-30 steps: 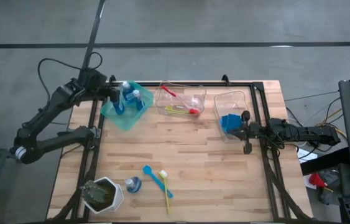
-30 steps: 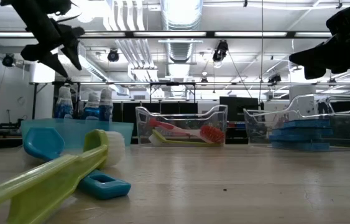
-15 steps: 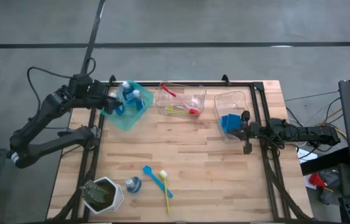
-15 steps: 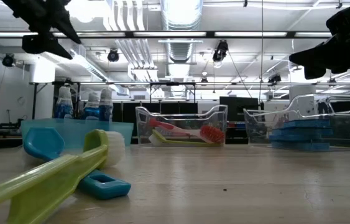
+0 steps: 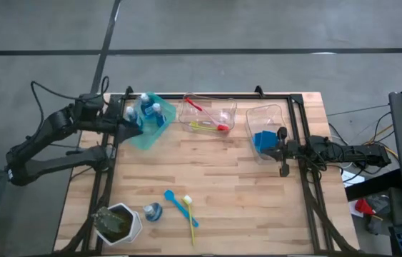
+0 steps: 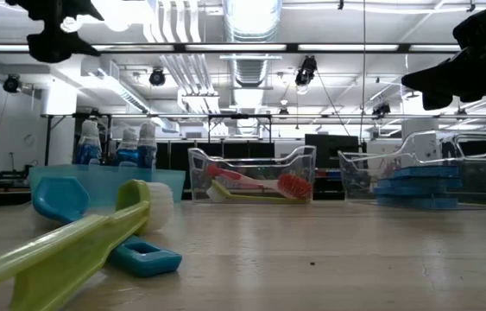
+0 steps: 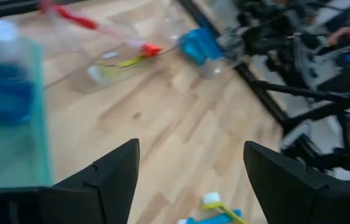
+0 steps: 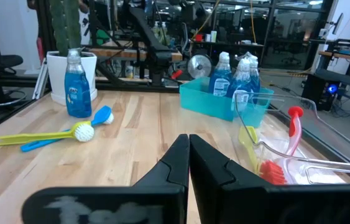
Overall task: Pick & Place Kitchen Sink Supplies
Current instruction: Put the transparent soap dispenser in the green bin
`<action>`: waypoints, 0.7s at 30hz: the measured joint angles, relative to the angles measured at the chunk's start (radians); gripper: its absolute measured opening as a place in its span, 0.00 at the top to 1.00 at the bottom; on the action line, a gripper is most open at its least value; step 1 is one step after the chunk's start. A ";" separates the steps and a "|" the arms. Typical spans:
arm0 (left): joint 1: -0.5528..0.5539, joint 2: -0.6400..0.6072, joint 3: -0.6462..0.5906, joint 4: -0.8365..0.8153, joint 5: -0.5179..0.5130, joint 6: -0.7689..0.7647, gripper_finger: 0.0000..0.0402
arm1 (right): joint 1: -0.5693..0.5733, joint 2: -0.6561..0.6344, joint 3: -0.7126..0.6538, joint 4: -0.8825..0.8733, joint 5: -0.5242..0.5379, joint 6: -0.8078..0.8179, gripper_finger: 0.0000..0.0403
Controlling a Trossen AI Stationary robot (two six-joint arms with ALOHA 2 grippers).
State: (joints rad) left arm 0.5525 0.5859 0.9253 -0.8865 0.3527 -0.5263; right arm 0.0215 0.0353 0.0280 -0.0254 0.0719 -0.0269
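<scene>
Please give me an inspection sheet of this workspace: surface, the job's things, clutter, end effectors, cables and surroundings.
Surface: wooden table, dry.
Job's things: bottles in teal bin; brushes in middle clear bin; blue sponges in right clear bin; loose bottle, blue brush and yellow-green brush near the front edge.
Clutter: potted plant.
End effectors: left end effector open, at the teal bin's left edge; right end effector shut, by the right clear bin.
Cables: cables beside the right arm.
Surroundings: grey floor; workshop behind.
</scene>
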 joint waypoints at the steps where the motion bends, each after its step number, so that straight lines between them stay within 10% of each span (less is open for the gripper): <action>1: -0.020 0.002 0.000 0.018 0.000 -0.010 0.31 | 0.000 0.000 0.000 0.000 0.000 0.000 0.98; 21: -0.450 0.162 0.000 0.277 -0.116 -0.129 0.31 | 0.000 0.000 0.000 0.000 0.000 0.000 0.98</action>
State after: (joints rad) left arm 0.1026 0.7478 0.9253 -0.6093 0.2368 -0.6552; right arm 0.0214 0.0357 0.0280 -0.0256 0.0722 -0.0269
